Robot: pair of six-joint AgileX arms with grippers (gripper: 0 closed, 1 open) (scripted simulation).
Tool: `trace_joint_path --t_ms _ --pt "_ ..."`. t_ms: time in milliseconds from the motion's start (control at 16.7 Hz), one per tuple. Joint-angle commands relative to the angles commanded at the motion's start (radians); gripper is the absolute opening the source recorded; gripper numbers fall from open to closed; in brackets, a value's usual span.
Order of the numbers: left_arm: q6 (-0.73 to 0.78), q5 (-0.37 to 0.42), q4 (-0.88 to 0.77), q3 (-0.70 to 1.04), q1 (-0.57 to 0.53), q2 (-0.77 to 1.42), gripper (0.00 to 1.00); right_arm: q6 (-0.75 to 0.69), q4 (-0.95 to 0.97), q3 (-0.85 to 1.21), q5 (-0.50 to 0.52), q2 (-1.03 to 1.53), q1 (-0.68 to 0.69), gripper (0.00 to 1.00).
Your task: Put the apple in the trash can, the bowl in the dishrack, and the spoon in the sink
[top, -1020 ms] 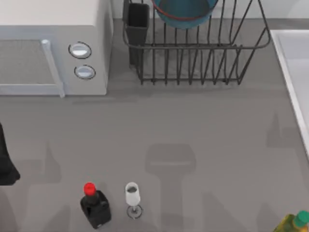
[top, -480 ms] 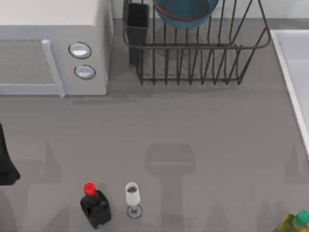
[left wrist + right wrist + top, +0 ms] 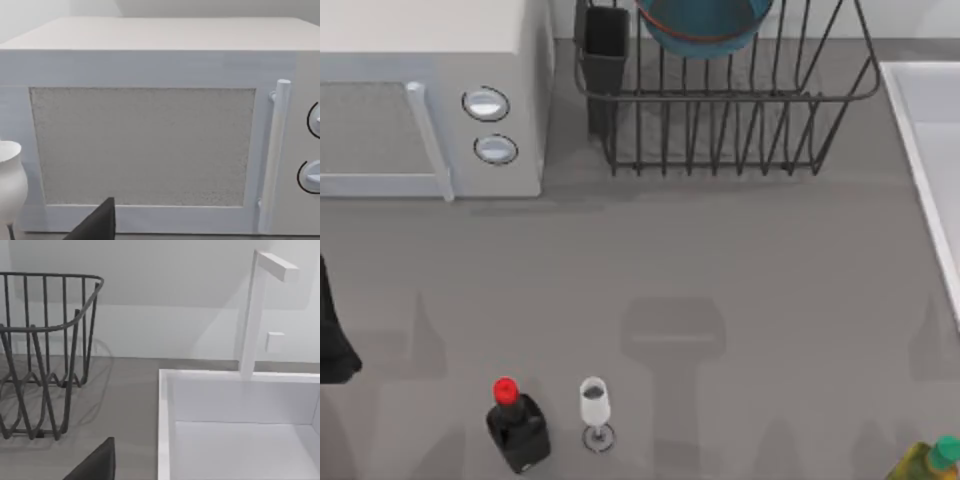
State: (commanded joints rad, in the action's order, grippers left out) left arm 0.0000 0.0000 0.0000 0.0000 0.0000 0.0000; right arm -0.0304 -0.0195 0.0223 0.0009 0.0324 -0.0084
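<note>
**Top view: bowl in the dishrack, both arms at the tabletop edges**

Top view shows our bowl (image 3: 703,25) standing in the dishrack (image 3: 725,100) at the far side of the tabletop (image 3: 720,270), beside the rack's utensil cup (image 3: 605,50). The sink (image 3: 925,150) lies along the right edge, the microwave (image 3: 430,95) at far left. A red-capped black bottle (image 3: 517,425) and a wine glass (image 3: 594,410) stand near the front. We cannot tell the state of either arm's jaws

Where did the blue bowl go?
The bowl sits inside the dishrack at the far edge of the top view, a little right of the middle, just right of the rack's black utensil cup and right of the microwave.
</note>
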Motion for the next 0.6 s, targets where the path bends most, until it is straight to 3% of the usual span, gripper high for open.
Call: trace_joint_path --t_ms 300,600 --pt "0.0 0.0 0.0 0.0 0.0 0.0 1.0 -0.262 -0.159 0.146 0.0 0.214 -0.09 1.0" --pt "0.0 0.0 0.0 0.0 0.0 0.0 1.0 -0.764 -0.415 0.355 0.005 0.558 -0.23 1.0"
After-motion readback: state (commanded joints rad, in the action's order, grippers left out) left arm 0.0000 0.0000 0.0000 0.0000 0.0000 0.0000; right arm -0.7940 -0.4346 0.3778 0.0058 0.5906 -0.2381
